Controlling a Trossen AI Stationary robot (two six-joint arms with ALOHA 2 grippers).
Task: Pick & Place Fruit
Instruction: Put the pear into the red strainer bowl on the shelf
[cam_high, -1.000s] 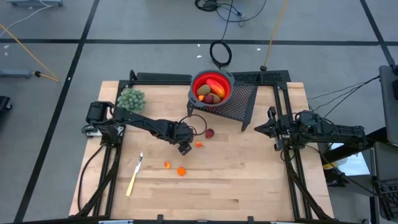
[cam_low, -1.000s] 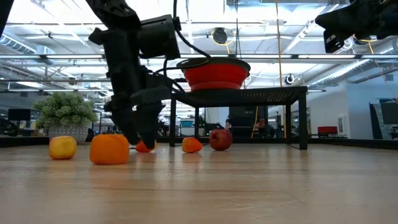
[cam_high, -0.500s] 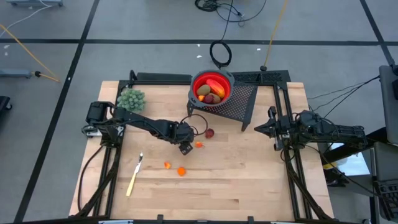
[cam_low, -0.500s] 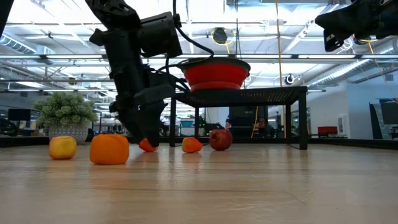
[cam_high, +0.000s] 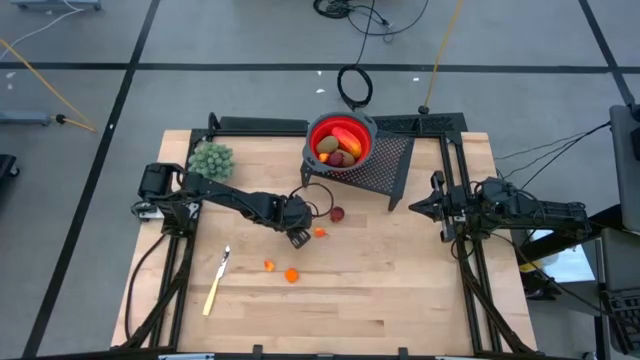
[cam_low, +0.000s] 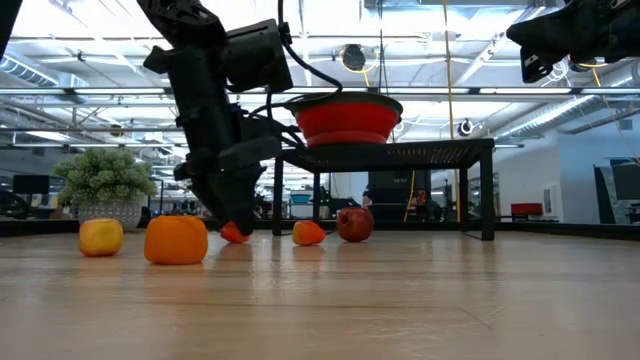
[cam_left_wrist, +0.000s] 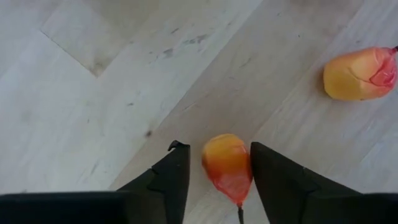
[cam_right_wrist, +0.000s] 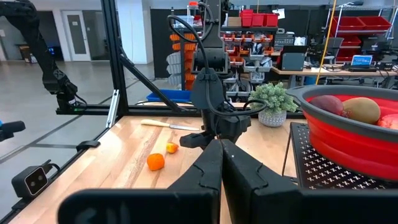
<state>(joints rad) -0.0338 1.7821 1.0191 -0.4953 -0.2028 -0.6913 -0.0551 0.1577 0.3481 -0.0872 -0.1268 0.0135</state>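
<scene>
Here the left gripper (cam_left_wrist: 217, 180) is standing at mid-table with its fingers apart around a small orange fruit (cam_left_wrist: 227, 165), not pressing it. It is looking light, smooth and tapered, so gripping across its widest middle seems safest. The right gripper (cam_right_wrist: 219, 163), fingers together, is waiting at the right edge.

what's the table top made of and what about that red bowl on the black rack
Table top: looks like pale wood, with visible plank seams and grain and a slight sheen. Red bowl: probably smooth plastic or silicone, dark grey at the rim, with a slight sheen; the exact material can't be told.
</scene>
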